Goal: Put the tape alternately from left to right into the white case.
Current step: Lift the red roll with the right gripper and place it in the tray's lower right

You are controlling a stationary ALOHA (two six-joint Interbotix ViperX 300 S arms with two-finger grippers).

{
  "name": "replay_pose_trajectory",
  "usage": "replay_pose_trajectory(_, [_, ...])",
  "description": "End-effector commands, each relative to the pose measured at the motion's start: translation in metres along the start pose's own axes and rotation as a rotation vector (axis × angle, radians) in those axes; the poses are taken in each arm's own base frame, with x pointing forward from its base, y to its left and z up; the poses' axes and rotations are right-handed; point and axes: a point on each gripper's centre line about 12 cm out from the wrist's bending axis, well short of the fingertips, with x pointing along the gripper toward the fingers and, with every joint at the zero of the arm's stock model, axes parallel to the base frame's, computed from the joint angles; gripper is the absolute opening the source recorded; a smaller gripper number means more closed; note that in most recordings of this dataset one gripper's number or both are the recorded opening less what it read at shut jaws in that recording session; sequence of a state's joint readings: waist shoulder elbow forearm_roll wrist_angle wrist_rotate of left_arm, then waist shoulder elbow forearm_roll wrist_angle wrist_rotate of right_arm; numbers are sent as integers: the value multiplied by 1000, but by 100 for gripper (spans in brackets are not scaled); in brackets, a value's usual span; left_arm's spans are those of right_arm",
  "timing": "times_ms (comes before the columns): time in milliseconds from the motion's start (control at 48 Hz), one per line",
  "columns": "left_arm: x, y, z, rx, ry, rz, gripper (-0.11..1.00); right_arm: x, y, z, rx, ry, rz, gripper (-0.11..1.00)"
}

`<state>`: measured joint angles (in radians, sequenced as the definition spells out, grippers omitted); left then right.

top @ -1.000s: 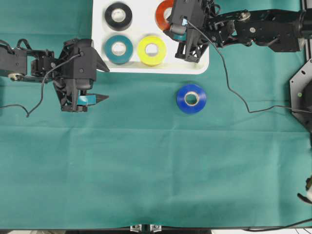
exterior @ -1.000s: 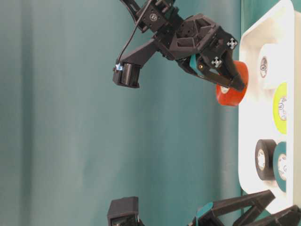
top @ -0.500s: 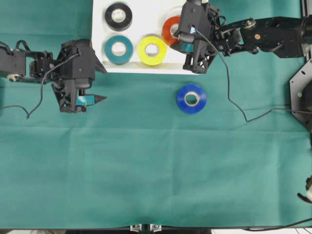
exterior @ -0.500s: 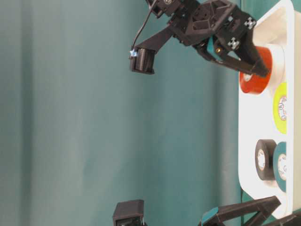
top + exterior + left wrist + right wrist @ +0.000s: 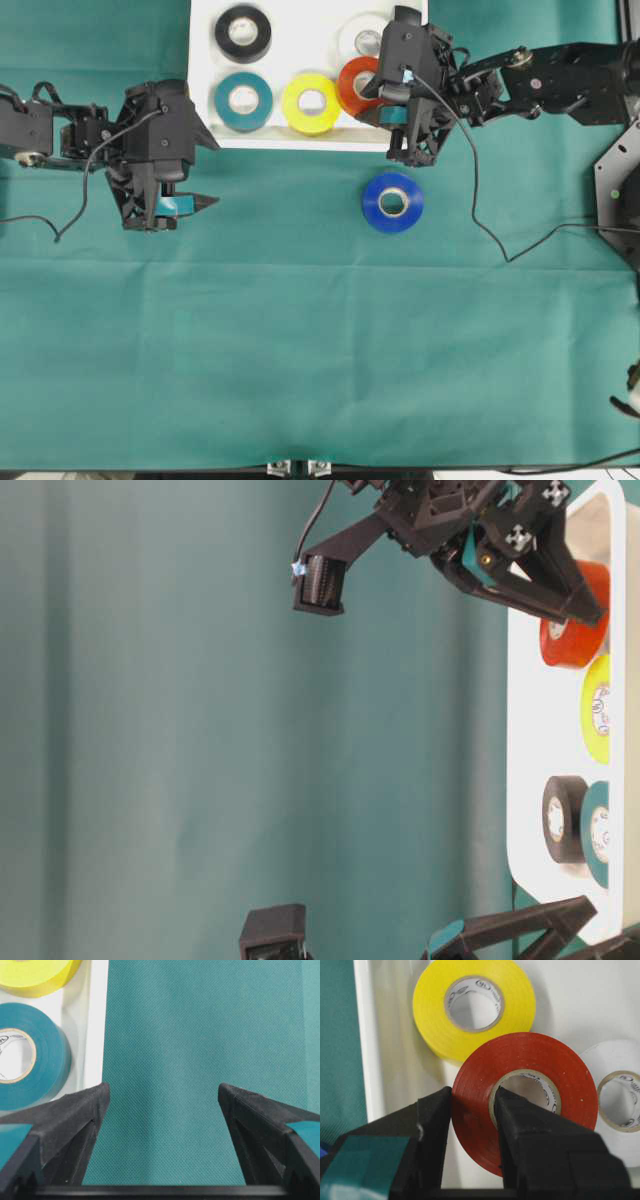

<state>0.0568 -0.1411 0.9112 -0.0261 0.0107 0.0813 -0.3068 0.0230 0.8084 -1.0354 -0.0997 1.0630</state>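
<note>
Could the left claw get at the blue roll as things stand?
Probably yes. The left claw is open and holds nothing, and the blue roll lies alone on bare cloth outside the case. Nothing sits between them; the right claw grips the red roll over the case.

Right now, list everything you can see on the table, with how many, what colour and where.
Tape rolls: six. Black, teal, yellow and white lie in the tray; red-orange is gripped over the tray; blue lies on the cloth below it.
Tray: one, white, top centre.
Cloth: one, green, covering the table.
Left gripper: open, empty, left of the tray.
Right gripper: shut on the red-orange roll's wall.
</note>
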Motion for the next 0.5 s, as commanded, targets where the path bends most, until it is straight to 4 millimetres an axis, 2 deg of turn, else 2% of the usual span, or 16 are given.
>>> replay_pose_trajectory(0, [-2,0,9,2,-32,0,65,-4,1,8,-1,-29,6,26])
replay_pose_trajectory(417, [-2,0,9,1,-32,0,65,-4,-1,7,-2,-19,-9,27])
replay_pose_trajectory(479, [-2,0,9,1,-31,0,65,-4,-1,6,-3,-13,-16,42])
